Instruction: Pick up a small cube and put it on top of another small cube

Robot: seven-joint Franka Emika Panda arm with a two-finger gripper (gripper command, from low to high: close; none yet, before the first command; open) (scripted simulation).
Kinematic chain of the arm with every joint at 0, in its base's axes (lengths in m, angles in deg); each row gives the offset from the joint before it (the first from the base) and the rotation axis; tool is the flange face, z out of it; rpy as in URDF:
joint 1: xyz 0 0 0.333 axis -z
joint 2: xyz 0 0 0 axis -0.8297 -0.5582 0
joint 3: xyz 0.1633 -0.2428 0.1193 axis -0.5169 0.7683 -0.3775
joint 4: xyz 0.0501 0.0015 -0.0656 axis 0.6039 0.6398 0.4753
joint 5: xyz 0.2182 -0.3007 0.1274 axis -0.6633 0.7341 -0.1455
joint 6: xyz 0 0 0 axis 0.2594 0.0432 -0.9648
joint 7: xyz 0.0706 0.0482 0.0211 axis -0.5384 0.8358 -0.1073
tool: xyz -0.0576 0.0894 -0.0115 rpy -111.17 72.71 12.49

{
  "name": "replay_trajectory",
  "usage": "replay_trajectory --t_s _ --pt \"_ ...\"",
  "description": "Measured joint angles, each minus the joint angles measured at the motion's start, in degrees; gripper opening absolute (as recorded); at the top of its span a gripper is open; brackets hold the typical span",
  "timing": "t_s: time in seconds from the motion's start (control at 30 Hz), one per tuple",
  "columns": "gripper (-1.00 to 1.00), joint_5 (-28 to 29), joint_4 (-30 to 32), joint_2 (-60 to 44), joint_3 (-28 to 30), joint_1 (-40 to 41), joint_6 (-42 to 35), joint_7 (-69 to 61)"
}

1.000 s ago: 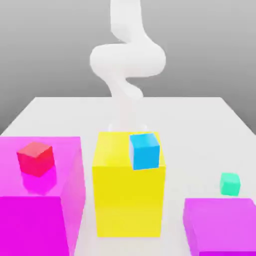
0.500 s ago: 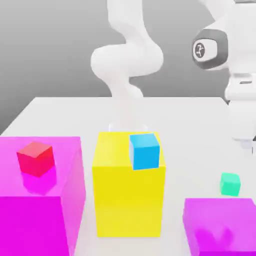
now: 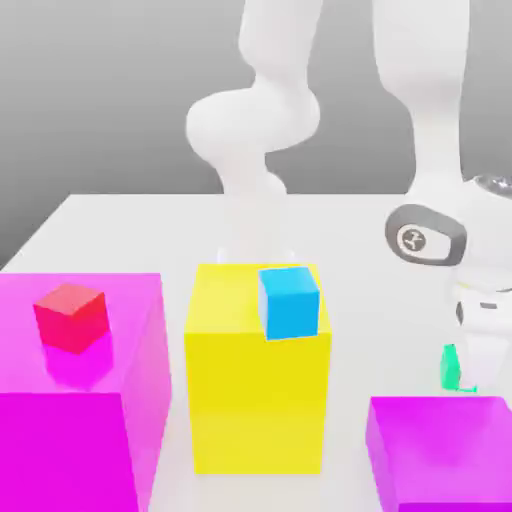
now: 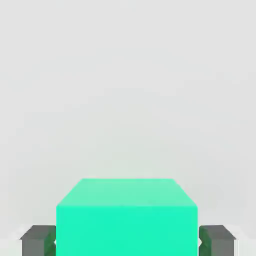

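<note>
A small green cube [image 3: 450, 367] rests on the white table at the exterior view's right, mostly covered by my hand. In the hand view the green cube [image 4: 126, 220] sits between my two dark fingers [image 4: 37, 240], which press against its opposite sides. My gripper [image 3: 468, 380] is lowered to the table and shut on this cube. A small blue cube [image 3: 291, 300] stands on the tall yellow block [image 3: 255, 400]. A small red cube [image 3: 70, 317] lies on the big magenta block [image 3: 80, 410] at the exterior view's left.
A lower magenta block [image 3: 440, 450] stands right in front of the green cube and my hand. The white arm [image 3: 255, 130] rises behind the yellow block. Bare table [image 3: 130, 225] stretches behind the blocks.
My hand came down from above at the exterior view's right onto the green cube, and the fingers went from wide open to shut on it. The cubes have not moved.
</note>
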Motion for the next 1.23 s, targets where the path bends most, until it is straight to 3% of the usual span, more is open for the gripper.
replay_trajectory --t_s 0.13,0.3,0.53,0.9,1.03,1.07,1.23 --pt "-1.0 -0.4 0.3 1.4 -1.1 1.0 -1.1 -0.3" --pt "-1.0 -8.5 2.3 11.1 -5.4 3.6 -8.7 -6.4" --pt "-1.0 -14.4 -3.2 22.7 -0.9 14.2 -25.5 -7.5" --pt "-1.0 -13.5 -13.5 39.7 9.9 27.9 -52.8 -1.5" --pt "-1.0 -13.1 -10.7 39.5 11.4 29.9 -49.8 -0.6" --pt "1.0 -13.2 -9.3 38.8 11.4 30.0 -47.6 -0.6" --pt "1.0 -13.2 -9.3 38.8 11.4 30.0 -47.6 -0.6"
